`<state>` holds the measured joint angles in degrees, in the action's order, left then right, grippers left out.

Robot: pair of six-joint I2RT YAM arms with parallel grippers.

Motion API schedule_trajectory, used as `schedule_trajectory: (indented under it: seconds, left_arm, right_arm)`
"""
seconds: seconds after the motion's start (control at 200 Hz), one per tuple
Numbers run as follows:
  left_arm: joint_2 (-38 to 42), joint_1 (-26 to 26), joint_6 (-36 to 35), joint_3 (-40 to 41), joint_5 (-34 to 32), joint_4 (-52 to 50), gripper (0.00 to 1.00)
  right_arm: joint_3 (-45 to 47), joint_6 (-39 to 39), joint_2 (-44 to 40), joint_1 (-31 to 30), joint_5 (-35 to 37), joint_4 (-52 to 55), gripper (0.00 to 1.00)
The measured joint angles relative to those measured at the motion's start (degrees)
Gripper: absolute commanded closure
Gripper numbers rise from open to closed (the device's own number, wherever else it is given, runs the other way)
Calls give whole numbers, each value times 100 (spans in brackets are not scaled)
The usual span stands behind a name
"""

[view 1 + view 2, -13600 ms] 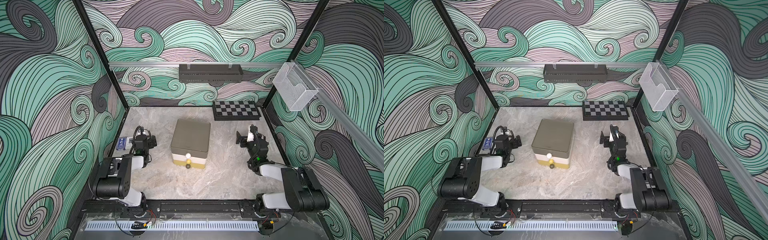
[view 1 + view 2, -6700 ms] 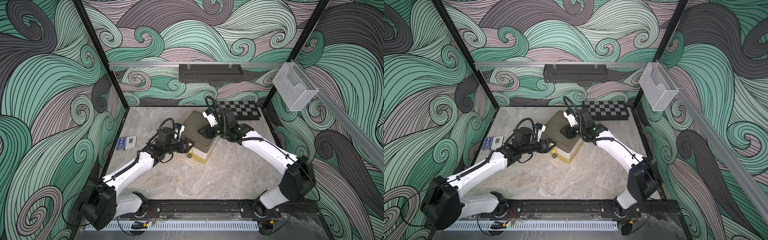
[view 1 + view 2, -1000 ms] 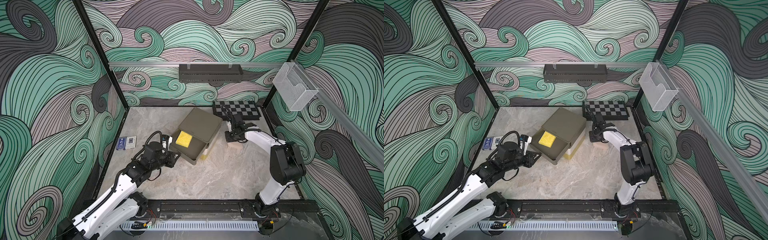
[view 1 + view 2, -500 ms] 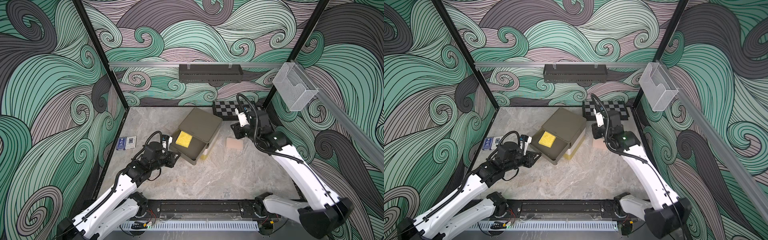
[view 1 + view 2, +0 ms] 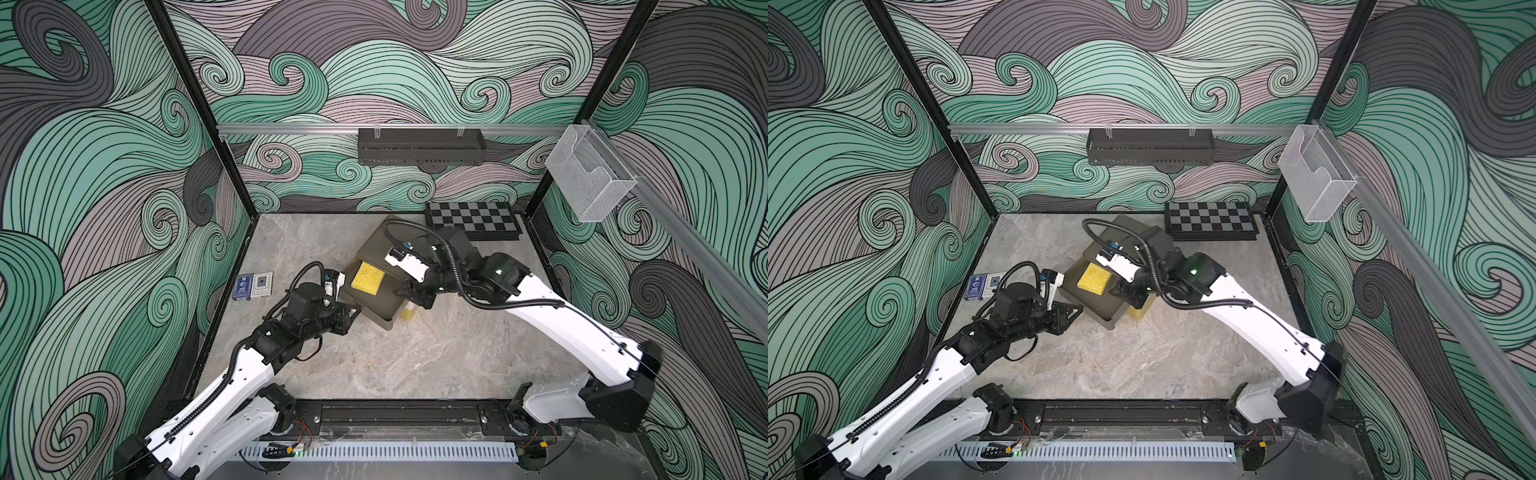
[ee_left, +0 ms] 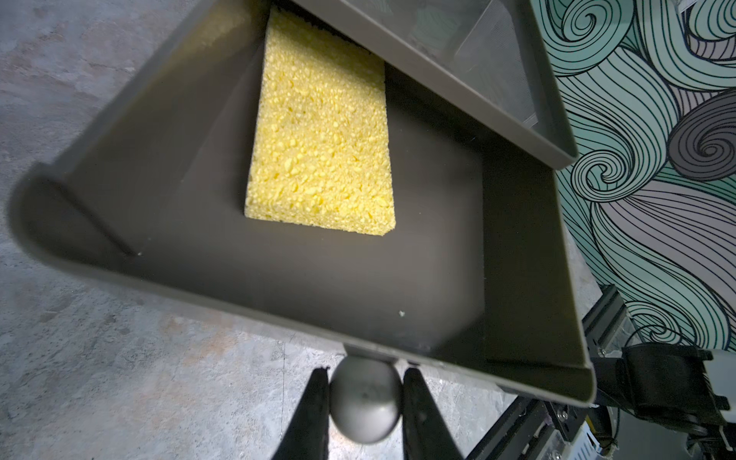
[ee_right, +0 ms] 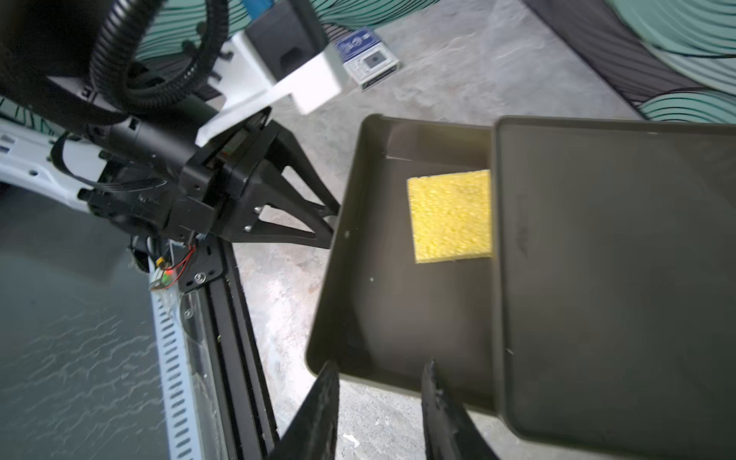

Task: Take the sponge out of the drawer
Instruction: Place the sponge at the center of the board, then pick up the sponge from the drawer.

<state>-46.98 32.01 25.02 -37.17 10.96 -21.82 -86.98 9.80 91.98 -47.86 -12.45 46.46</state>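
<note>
- Drawer unit [image 5: 384, 249]: a dark olive box set askew on the marble tabletop [image 5: 415, 357]. Its drawer [image 5: 384, 307] stands open toward the left arm.
- Sponge [image 5: 367, 277]: yellow, rectangular, lying flat on the drawer floor. In the left wrist view its far edge [image 6: 320, 131] runs in under the rim of the unit's top. It lies nearer the side wall away from the right arm than the wall beside that arm.
- Open room: in the right wrist view bare drawer floor [image 7: 398, 310] shows between the sponge [image 7: 452, 215] and the front wall. A wider strip shows between the sponge and the side wall nearest the right arm.
- Left gripper [image 6: 364, 372]: closed on the round pale knob [image 6: 364, 402] on the drawer's front wall, with one finger touching each side of it.
- Right gripper [image 7: 380, 364]: fingers parted and holding nothing. It is poised above the drawer's side rim, close to the corner where the drawer meets the unit and apart from the sponge.
- Two playing-card boxes [image 5: 253, 286]: side by side on the tabletop near the left wall, well apart from the drawer.
- Chessboard [image 5: 471, 218]: flat at the back edge of the tabletop, behind the unit.
</note>
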Motion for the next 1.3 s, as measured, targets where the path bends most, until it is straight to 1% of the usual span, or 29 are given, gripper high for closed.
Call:
schedule_trajectory:
  seconds: [0.13, 0.405, 0.705, 1.086, 1.301]
  left_arm:
    - [33, 0, 2, 0, 0, -4, 86]
    - [37, 0, 2, 0, 0, -4, 86]
    - [37, 0, 4, 2, 0, -2, 86]
    - [48, 0, 4, 13, -2, 4, 86]
    - [46, 0, 4, 13, 0, 4, 86]
  right_arm:
    - [-398, 109, 577, -240, -28, 44, 65]
    - [-1095, 273, 1467, -232, 334, 205, 64]
    - [-1541, 321, 2361, -232, 660, 306, 62]
    - [-1707, 424, 2846, -164, 802, 315, 59]
    - [-1733, 448, 2922, -186, 953, 295, 61]
